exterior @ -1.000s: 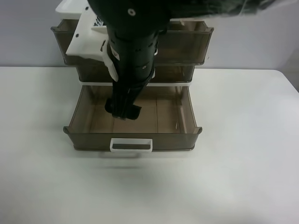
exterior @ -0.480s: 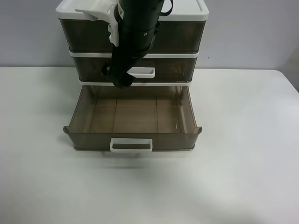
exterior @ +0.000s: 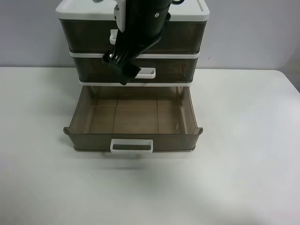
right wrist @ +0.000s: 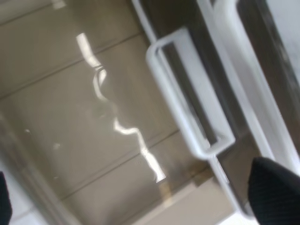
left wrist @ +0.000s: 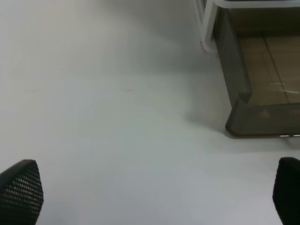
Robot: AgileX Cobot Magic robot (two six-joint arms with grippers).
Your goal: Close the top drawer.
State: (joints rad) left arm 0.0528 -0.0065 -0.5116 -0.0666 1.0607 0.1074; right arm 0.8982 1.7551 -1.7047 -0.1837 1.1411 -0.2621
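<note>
The top drawer (exterior: 180,35) sits pushed in, flush under the cabinet's white lid (exterior: 187,10). Its wide white handle is mostly hidden behind my right arm. My right gripper (exterior: 122,71) hangs open and empty in front of the middle drawer (exterior: 173,68), just left of that drawer's small white handle (exterior: 145,72). The right wrist view shows that handle (right wrist: 187,98) close up, with my gripper (right wrist: 138,192) open wide. My left gripper (left wrist: 154,190) is open and empty over bare table and does not show in the exterior high view.
The lowest drawer (exterior: 133,140) is pulled far out towards the front, empty, its white handle (exterior: 131,146) at the front. One of its front corners (left wrist: 248,119) shows in the left wrist view. The white table (exterior: 243,154) spreads around the cabinet.
The top drawer, pulled out one second ago, now sits pushed in. My right arm has drawn up and back from over the lowest drawer to the cabinet's front.
</note>
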